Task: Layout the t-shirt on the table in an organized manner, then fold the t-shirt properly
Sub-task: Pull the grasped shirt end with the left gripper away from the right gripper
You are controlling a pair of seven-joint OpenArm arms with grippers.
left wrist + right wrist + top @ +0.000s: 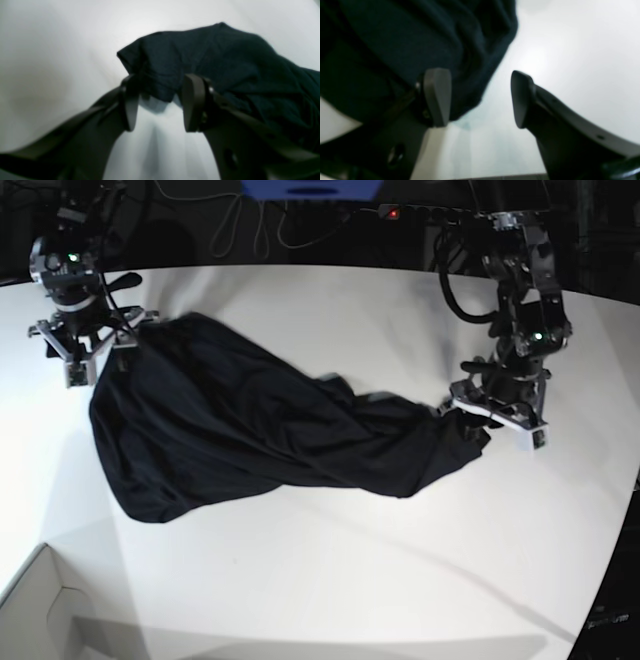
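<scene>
Behind the far edge of the white worktop we see a dark background strung with loose cables. A blue object sits at the top centre, with a small red light glowing just beside it. A white box occupies the near left corner. Soft glare and faint shadows fall across the glossy surface

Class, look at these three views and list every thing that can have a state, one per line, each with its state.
t-shirt: bunched and twisted, lying unfolded on the table.
table: white, carrying the shirt.
left gripper: open, a corner of the shirt between its jaws, not pinched.
right gripper: open, at the shirt's edge, holding nothing.
white box: open-topped, at the table's corner.
</scene>
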